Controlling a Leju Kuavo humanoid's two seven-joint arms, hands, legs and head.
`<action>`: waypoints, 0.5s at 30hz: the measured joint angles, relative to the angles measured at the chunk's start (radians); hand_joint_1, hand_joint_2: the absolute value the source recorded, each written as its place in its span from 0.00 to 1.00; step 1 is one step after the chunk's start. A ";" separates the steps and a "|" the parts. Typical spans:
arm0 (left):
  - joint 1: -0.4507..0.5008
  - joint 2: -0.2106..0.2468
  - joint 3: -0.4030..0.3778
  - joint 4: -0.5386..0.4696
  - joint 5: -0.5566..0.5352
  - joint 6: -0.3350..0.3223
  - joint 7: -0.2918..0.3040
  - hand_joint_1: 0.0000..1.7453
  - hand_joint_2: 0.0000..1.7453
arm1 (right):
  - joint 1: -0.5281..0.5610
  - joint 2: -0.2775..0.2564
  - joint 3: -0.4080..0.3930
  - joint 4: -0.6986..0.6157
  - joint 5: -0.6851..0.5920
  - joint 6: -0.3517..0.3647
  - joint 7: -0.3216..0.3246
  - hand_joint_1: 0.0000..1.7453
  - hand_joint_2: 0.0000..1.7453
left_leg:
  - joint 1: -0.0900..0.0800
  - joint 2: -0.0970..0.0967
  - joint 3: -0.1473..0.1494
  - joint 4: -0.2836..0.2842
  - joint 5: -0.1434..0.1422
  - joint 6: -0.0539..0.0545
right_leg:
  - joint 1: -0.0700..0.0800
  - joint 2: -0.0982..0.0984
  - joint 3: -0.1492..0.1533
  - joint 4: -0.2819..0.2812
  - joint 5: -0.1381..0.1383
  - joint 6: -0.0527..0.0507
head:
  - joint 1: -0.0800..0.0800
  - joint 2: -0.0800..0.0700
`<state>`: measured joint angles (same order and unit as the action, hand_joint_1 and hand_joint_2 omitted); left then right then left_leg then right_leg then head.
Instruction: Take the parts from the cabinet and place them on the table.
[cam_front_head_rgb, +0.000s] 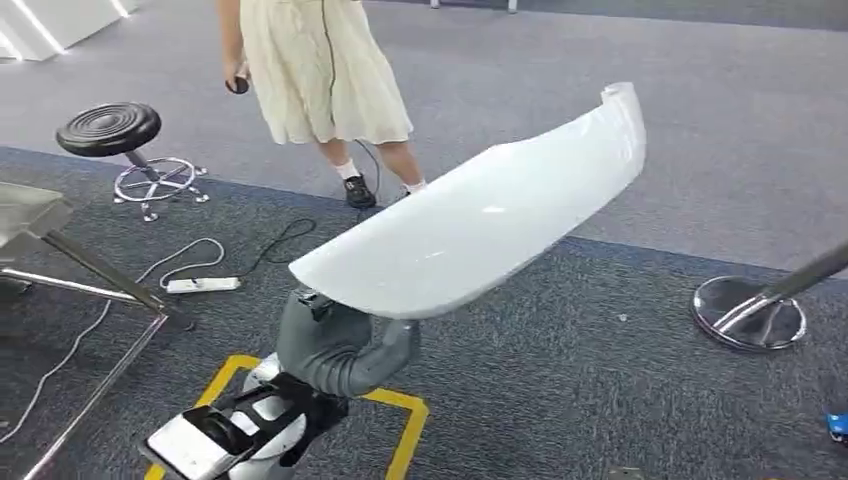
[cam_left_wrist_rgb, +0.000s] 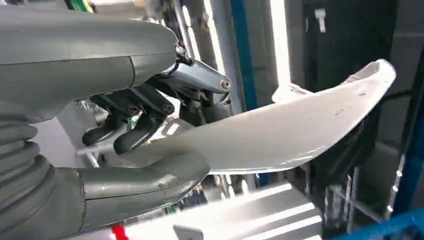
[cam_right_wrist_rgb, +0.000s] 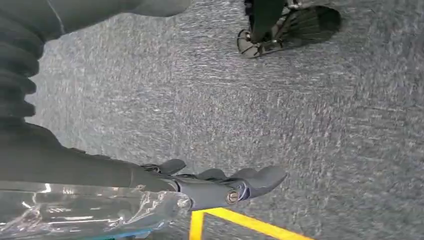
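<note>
One long white part (cam_front_head_rgb: 480, 225) fills the middle of what we see: a smooth, glossy, curved panel, broad and rounded at its near-left end, tapering and curling up at its far-right tip. We see it raised in the air above the grey carpet (cam_front_head_rgb: 620, 400), slanting from near left up to far right. Our left hand (cam_front_head_rgb: 340, 345) sits under the near-left end, thumb below and dark fingers (cam_left_wrist_rgb: 125, 137) above, clamped on that edge, so nearly all of the part juts out beyond the hand to the far right. Our right hand (cam_right_wrist_rgb: 220, 182) hangs over the carpet with its fingers stretched out; clear plastic film (cam_right_wrist_rgb: 90, 210) lies against it, and we cannot tell whether it grips that film.
</note>
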<state>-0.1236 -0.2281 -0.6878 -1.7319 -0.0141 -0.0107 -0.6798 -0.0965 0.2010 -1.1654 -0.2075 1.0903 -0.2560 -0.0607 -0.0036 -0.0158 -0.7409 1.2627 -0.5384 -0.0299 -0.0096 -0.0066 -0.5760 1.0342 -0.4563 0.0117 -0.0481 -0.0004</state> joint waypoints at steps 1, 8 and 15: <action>0.003 0.003 0.000 -0.001 0.000 0.000 0.000 0.93 1.00 | 0.001 0.000 -0.001 0.000 0.000 -0.001 0.004 0.00 1.00 | 0.000 0.002 -0.023 0.044 -0.008 0.001 | 0.002 -0.015 0.000 0.000 -0.001 -0.001 | 0.000 0.000; 0.003 0.005 -0.008 -0.017 0.010 0.000 0.000 0.93 1.00 | -0.005 0.000 -0.003 0.000 0.002 -0.002 0.013 0.00 1.00 | -0.027 0.094 0.140 -0.265 0.120 0.033 | 0.016 -0.091 0.010 -0.001 -0.012 0.011 | 0.002 0.000; 0.007 0.002 -0.013 -0.025 0.024 -0.019 0.000 0.93 1.00 | -0.004 0.000 -0.003 0.000 0.006 0.000 0.001 0.00 1.00 | -0.010 0.004 0.146 -0.279 0.132 0.055 | 0.007 0.000 -0.094 0.243 -0.139 0.042 | 0.012 0.000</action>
<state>-0.1167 -0.2258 -0.7008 -1.7571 0.0103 -0.0294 -0.6798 -0.1000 0.2014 -1.1685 -0.2075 1.0964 -0.2556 -0.0599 -0.0138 -0.0122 -0.5948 0.9833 -0.4063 0.0250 -0.0030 -0.0063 -0.6698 1.2769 -0.5952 0.0537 -0.0358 -0.0004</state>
